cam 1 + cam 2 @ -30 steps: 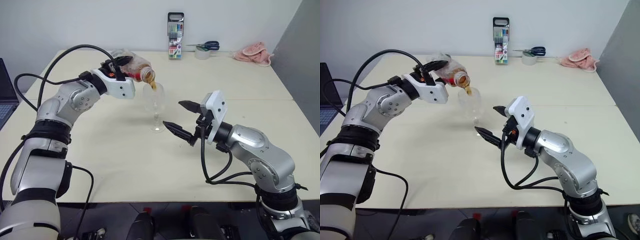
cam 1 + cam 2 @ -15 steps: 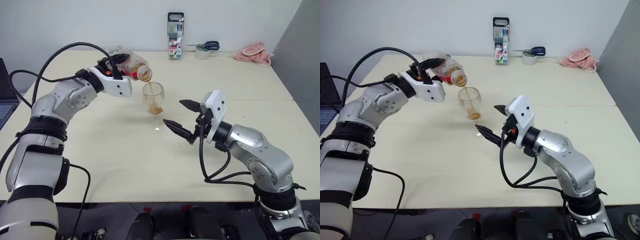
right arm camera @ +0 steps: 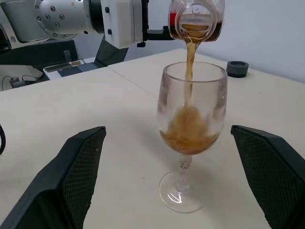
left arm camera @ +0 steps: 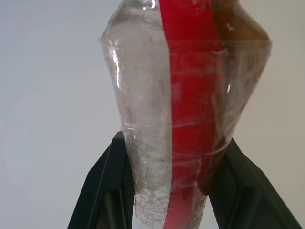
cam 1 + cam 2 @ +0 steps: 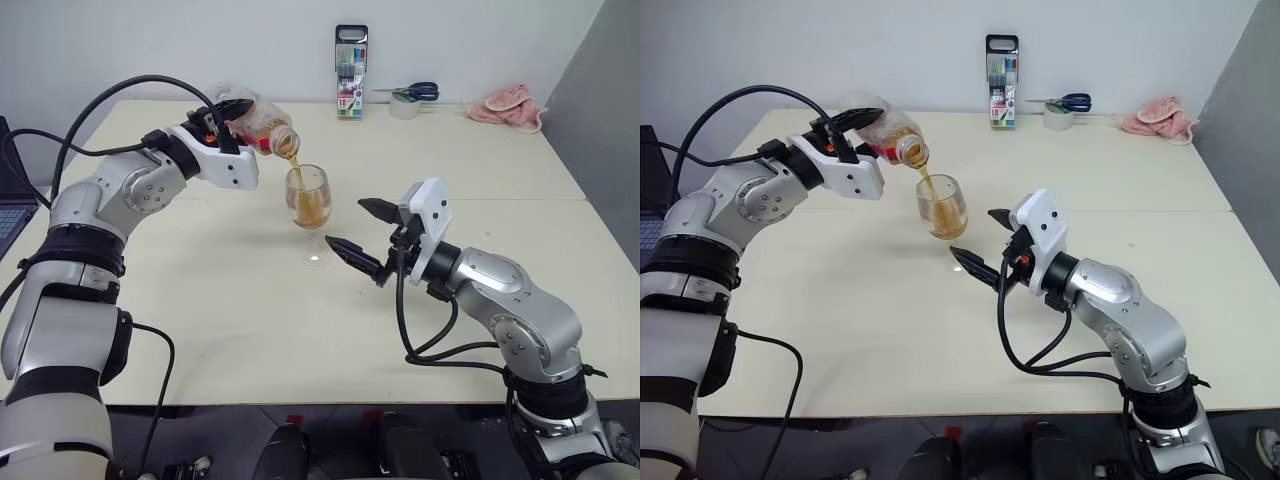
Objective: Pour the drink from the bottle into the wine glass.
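Observation:
My left gripper (image 5: 238,118) is shut on the clear bottle (image 5: 262,125) with the red label stripe (image 4: 188,109). The bottle is tipped, its open mouth just above the wine glass (image 5: 308,205). A thin amber stream of the drink (image 3: 189,62) falls into the bowl, and frothy drink (image 3: 189,129) fills the lower half. The glass stands upright on the cream table (image 5: 200,300). My right gripper (image 5: 346,224) is open and level, with both fingers short of the glass on its right, pointing toward it, not touching it.
At the table's far edge stand a marker-pen case (image 5: 351,72), scissors on a tape roll (image 5: 408,97) and a pink cloth (image 5: 512,108). A laptop (image 5: 8,190) sits at the far left. A small dark round object (image 3: 237,68) lies behind the glass.
The drink in the glass rose from almost nothing to about half the bowl. The bottle's rear end lifted a little with the left hand. The right gripper stayed put.

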`<move>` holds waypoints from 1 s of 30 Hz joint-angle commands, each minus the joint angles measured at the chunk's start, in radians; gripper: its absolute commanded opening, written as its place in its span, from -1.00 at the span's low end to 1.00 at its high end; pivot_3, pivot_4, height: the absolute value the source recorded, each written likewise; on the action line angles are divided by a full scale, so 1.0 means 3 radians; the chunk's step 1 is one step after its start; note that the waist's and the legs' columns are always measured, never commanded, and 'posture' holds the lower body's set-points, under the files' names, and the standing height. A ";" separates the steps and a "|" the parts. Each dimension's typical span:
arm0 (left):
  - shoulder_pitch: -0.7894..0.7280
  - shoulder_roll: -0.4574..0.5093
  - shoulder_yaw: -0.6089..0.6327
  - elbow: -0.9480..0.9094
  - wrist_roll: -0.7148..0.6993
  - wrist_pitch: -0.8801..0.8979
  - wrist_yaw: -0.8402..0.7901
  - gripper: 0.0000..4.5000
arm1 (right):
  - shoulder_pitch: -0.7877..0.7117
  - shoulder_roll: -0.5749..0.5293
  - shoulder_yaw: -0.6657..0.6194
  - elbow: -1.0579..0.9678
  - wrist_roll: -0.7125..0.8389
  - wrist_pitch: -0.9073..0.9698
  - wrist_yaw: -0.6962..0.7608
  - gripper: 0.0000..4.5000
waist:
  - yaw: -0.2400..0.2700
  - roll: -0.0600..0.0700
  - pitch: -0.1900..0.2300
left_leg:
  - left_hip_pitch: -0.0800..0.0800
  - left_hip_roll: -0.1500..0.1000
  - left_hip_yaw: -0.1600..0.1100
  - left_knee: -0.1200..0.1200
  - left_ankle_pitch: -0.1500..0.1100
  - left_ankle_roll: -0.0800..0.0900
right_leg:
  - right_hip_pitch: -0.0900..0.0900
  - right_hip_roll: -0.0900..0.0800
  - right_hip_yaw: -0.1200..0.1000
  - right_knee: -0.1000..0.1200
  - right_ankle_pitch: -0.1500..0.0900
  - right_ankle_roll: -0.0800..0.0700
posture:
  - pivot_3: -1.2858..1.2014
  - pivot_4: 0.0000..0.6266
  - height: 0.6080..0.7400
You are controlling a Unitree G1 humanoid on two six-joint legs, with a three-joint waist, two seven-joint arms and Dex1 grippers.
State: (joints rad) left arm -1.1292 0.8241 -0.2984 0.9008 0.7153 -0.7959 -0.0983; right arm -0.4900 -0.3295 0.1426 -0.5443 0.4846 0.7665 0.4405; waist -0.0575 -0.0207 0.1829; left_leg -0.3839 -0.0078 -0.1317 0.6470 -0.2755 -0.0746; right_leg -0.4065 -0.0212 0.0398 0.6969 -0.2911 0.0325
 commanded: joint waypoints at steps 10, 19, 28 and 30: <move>-0.0244 0.0107 -0.0023 0.0027 0.0004 -0.0044 0.0133 -0.26 | 0.0004 0.0035 0.0021 -0.0031 -0.0031 -0.0178 0.0037 1.00 | -0.0001 0.0000 0.0000 | 0.0000 0.0000 0.0000 0.0000 0.0000 0.0000 | 0.0000 0.0000 0.0000 0.0001 0.0000 0.0000 | 0.03 -0.52 1.00; -0.0307 0.0126 -0.0044 0.0077 0.0034 -0.0068 0.0151 -0.26 | 0.0045 0.0064 0.0074 0.0011 -0.0108 -0.0327 0.0066 1.00 | -0.0002 0.0000 0.0000 | 0.0001 0.0000 0.0001 0.0000 0.0000 0.0000 | 0.0000 0.0000 0.0000 0.0001 0.0000 0.0000 | 0.03 -0.52 1.00; -0.0367 0.0123 -0.0066 0.0127 0.0057 -0.0084 0.0159 -0.26 | 0.0057 0.0090 0.0080 0.0010 -0.0125 -0.0374 0.0062 1.00 | -0.0003 0.0000 0.0000 | 0.0000 0.0000 0.0000 0.0001 0.0000 -0.0001 | 0.0000 0.0000 0.0000 0.0001 0.0000 0.0000 | 0.03 -0.52 1.00; -0.0374 0.0116 -0.0067 0.0123 0.0050 -0.0085 0.0150 -0.26 | 0.0059 0.0091 0.0080 0.0006 -0.0124 -0.0374 0.0060 1.00 | -0.0004 0.0000 0.0000 | 0.0001 0.0000 0.0001 0.0001 0.0000 -0.0001 | 0.0000 0.0000 0.0000 0.0001 0.0000 0.0000 | 0.03 -0.52 1.00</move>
State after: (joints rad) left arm -1.1933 0.8373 -0.3293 0.9484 0.7412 -0.8163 -0.0741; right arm -0.4690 -0.3068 0.1769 -0.5212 0.4502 0.6813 0.4545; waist -0.0587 -0.0207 0.1829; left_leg -0.3837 -0.0078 -0.1317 0.6473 -0.2754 -0.0748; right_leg -0.4065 -0.0213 0.0398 0.6973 -0.2911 0.0325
